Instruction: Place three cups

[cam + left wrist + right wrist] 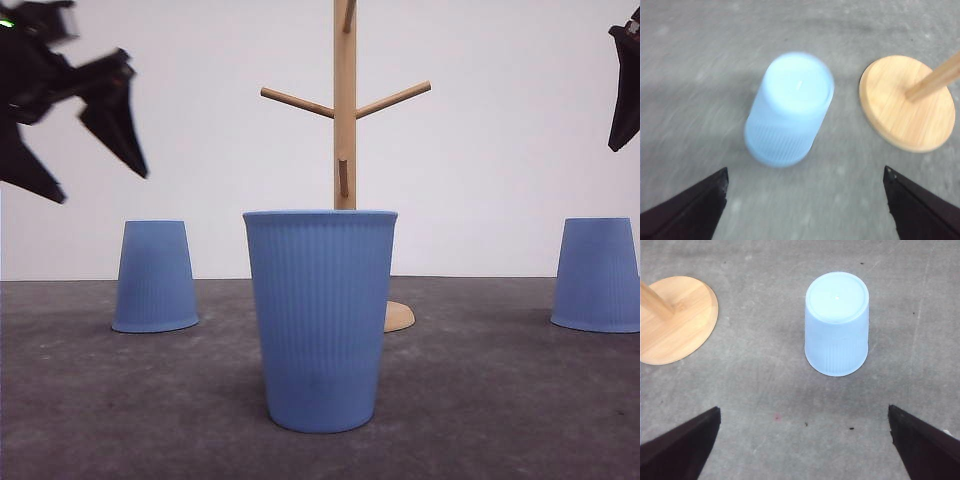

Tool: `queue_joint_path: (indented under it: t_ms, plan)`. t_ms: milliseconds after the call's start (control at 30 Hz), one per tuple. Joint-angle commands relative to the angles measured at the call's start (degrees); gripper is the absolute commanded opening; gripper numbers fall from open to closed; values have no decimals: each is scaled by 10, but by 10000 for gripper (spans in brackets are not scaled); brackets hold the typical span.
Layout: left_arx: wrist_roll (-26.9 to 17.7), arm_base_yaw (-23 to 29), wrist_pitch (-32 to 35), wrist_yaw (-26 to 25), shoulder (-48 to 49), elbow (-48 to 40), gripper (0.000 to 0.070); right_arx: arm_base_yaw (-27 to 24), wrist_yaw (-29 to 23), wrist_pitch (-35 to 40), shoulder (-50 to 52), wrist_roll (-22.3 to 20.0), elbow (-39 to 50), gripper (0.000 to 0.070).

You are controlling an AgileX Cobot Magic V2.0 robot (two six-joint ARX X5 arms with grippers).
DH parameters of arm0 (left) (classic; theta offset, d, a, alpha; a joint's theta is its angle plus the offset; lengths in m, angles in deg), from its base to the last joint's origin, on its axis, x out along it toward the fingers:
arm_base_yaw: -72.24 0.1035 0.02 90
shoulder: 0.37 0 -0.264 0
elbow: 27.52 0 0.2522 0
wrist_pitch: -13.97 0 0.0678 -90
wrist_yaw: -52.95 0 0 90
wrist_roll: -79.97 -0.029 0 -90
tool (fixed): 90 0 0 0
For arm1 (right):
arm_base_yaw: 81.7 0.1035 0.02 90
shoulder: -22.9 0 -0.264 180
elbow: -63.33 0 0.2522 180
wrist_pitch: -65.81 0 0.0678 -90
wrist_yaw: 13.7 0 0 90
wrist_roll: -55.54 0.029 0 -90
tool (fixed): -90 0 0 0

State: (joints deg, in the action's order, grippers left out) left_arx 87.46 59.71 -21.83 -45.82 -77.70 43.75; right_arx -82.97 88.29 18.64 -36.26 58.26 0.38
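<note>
You are working over a dark grey, mottled, matte table [500,420] that runs back to a plain white wall [500,150]. Take the wooden cup tree [345,120] as your landmark: a pale upright post with angled pegs on a round base.

Your middle cup [321,318] stands mouth up directly in front of the tree, hiding the lower post and most of the base. Your left cup [155,276] sits upside down on the table well to the tree's left, and your right cup [598,274] sits upside down well to its right, partly cut by the frame edge. All three are ribbed light blue.

Your left gripper [100,150] hangs in the air above the left cup, fingers spread wide and empty. Your right gripper [805,450] hovers above the right cup, fingers likewise parted with nothing between them.

You will find no brand, label or writing on the cups or tree.
</note>
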Motion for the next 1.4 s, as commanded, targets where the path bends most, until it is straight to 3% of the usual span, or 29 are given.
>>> queue_joint_path:
  t_ms: [0,167,367,767,833,967,1367]
  plan:
    - [-16,-5,-1,2,-35,37,607,0,1,3,-3,-4,-6,700]
    - [-37,-14,-47,4,-120,125,610,0,0,3,-3,-4,-6,700]
    - [-70,-28,-71,61,-200,196,611,0,0,8,-3,-4,-6,700]
    - [-73,-30,-42,64,-271,217,591,0,0,26,-3,-5,-6,700]
    - [-73,-30,-35,64,-271,217,556,0,0,31,-3,-5,-6,700]
    - [-73,-30,-27,64,-271,217,315,0,0,37,-3,-5,-6,700]
    - [-88,-19,-71,64,-272,246,296,0,0,42,-3,-5,-7,700]
